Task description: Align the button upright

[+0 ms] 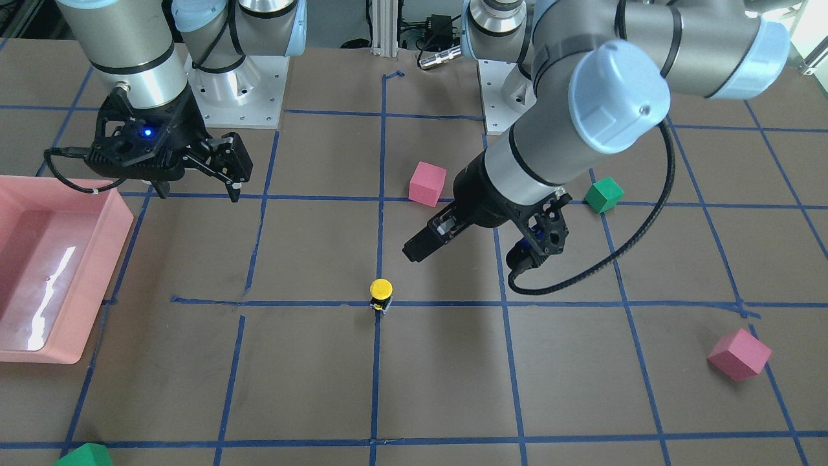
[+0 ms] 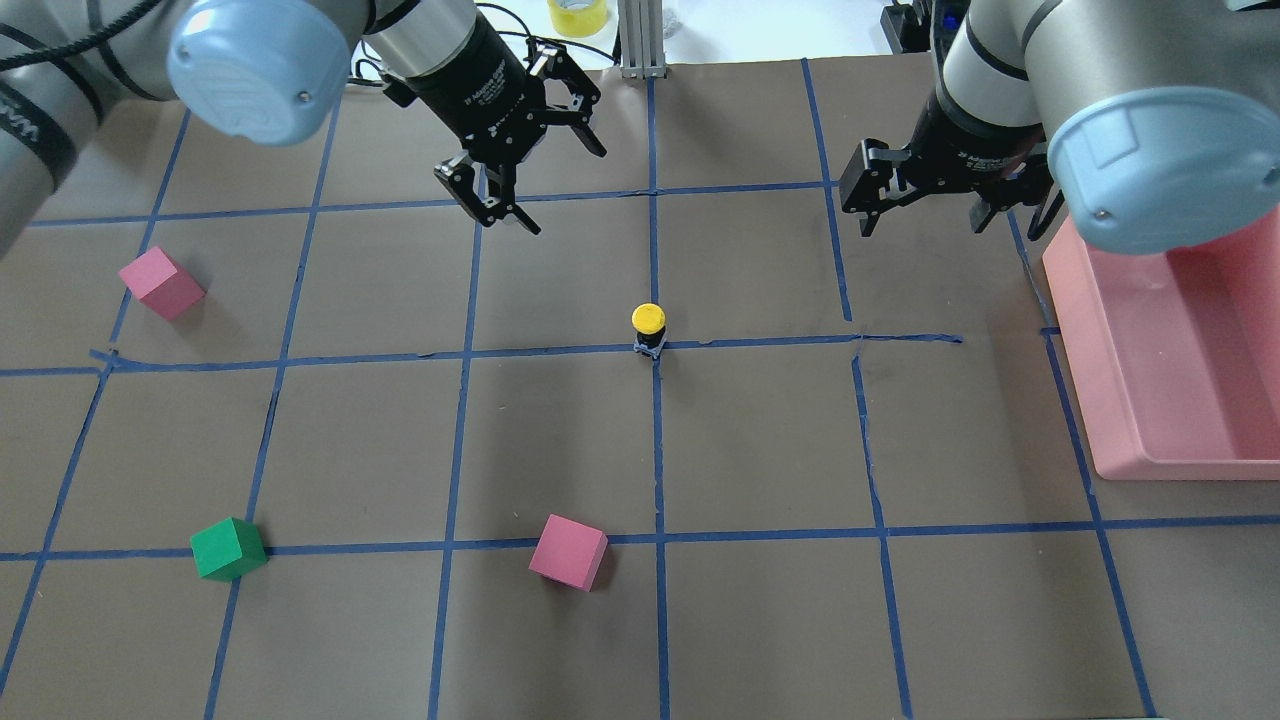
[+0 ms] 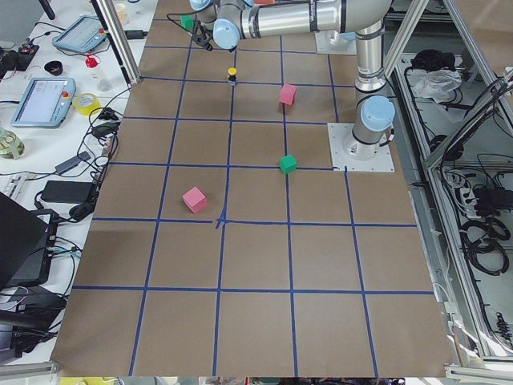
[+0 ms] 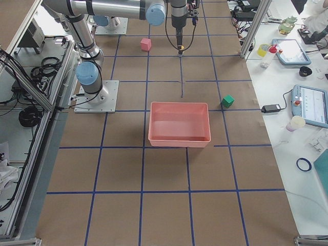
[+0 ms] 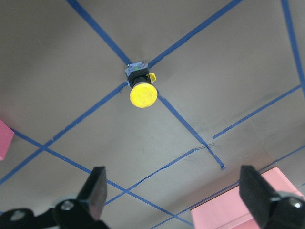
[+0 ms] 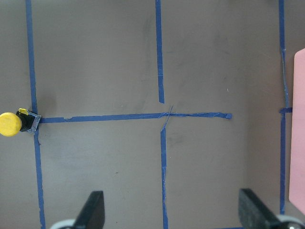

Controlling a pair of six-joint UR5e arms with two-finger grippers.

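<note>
Front view: the button (image 1: pixel 381 294) stands cap-up on the central tape crossing (image 1: pixel 366 302). Overhead: my left claw (image 2: pixel 566 190) and right claw (image 2: pixel 922 222) hover either side of that crossing, both spread wide and empty. Left wrist: any touch-up, I judge, should pinch the black body, never the cap.

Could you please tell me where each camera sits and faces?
Front-facing: across table, facing robot; left arm at right.
Overhead: behind robot, looking down; both arms.
Exterior left: table's left end; left arm nearest.
Exterior right: right end; right arm nearest.
Left wrist: down past left tool.
Right wrist: down past right tool.
All show the button.
</note>
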